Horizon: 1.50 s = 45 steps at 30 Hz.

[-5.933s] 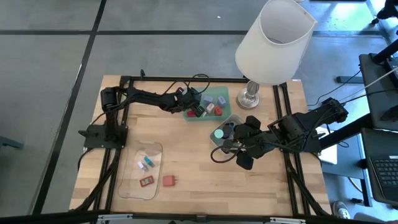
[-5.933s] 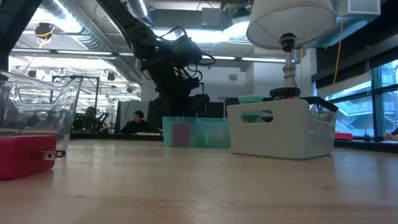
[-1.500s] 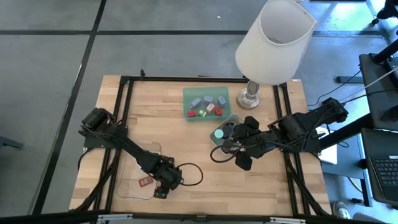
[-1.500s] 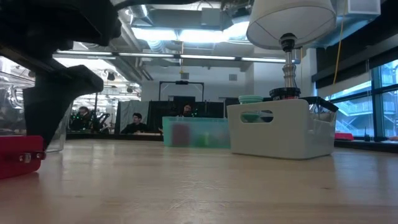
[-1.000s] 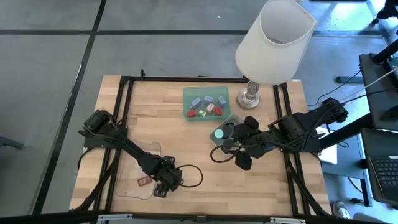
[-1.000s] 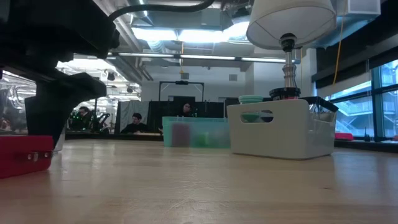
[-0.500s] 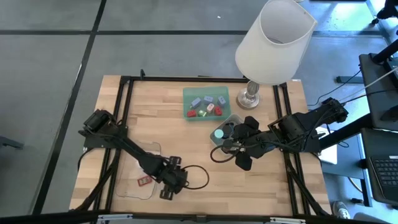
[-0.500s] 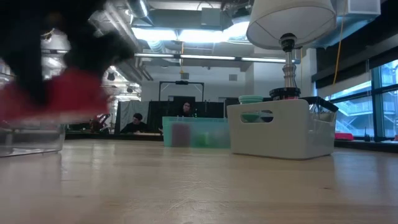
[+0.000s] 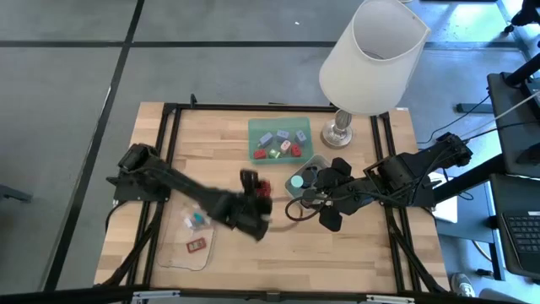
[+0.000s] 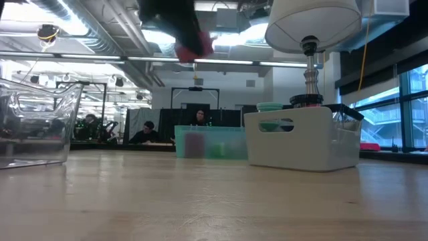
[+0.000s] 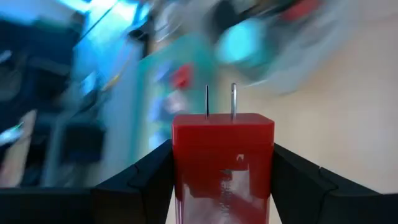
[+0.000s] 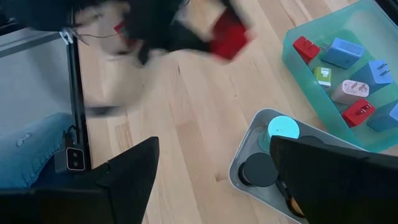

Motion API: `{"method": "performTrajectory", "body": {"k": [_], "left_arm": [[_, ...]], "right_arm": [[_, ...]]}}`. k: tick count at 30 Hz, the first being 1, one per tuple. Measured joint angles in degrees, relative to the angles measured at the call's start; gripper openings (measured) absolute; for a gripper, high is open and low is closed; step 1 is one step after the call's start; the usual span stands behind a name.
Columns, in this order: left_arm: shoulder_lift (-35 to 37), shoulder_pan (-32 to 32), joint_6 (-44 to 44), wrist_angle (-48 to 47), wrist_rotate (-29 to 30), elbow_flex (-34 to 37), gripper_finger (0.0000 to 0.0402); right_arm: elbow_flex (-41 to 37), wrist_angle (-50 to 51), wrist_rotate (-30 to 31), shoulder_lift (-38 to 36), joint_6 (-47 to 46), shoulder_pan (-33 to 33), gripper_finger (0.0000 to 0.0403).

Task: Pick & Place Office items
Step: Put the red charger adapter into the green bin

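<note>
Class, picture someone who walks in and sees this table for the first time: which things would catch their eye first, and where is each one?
First the left gripper, lifted above the middle of the table with a red plug block clamped between its fingers, prongs pointing forward. Next the big white lamp at the table's far right corner. Then the green tray of red and blue pieces beside the lamp's foot.

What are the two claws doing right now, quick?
Left gripper: shut on the red plug block, carried in the air.
Right gripper: open, empty, by the grey tray.
</note>
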State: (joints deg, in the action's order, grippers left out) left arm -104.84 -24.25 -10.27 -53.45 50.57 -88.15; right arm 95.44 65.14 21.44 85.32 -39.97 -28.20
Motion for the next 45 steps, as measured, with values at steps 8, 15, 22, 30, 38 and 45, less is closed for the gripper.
{"method": "performTrajectory", "body": {"k": [8,15,22,30,38,45], "left_arm": [[0.31,17.77,-2.19,-4.09,-6.12,2.36,0.0212],[0.28,31.39,0.76,10.37,-11.69,8.16,0.0212],[0.28,38.51,2.55,32.17,-15.44,14.76,0.0212],[0.28,41.35,0.5,47.0,-14.44,22.96,0.0212],[0.28,41.96,-2.58,54.0,-9.92,28.52,0.0212],[-1.13,41.99,-4.03,55.27,-10.04,28.73,0.0212]], "right_arm": [[0.0,0.0,0.04,0.0,0.0,-0.01,0.0311],[0.0,0.01,0.12,0.0,0.0,0.0,0.0311],[0.0,0.0,0.12,0.0,0.0,0.0,0.0311],[0.0,0.0,0.12,0.0,0.0,0.0,0.031],[0.0,0.01,0.1,0.0,0.0,-0.01,0.031],[0.0,0.0,0.1,0.0,0.0,-0.01,0.031]]}}
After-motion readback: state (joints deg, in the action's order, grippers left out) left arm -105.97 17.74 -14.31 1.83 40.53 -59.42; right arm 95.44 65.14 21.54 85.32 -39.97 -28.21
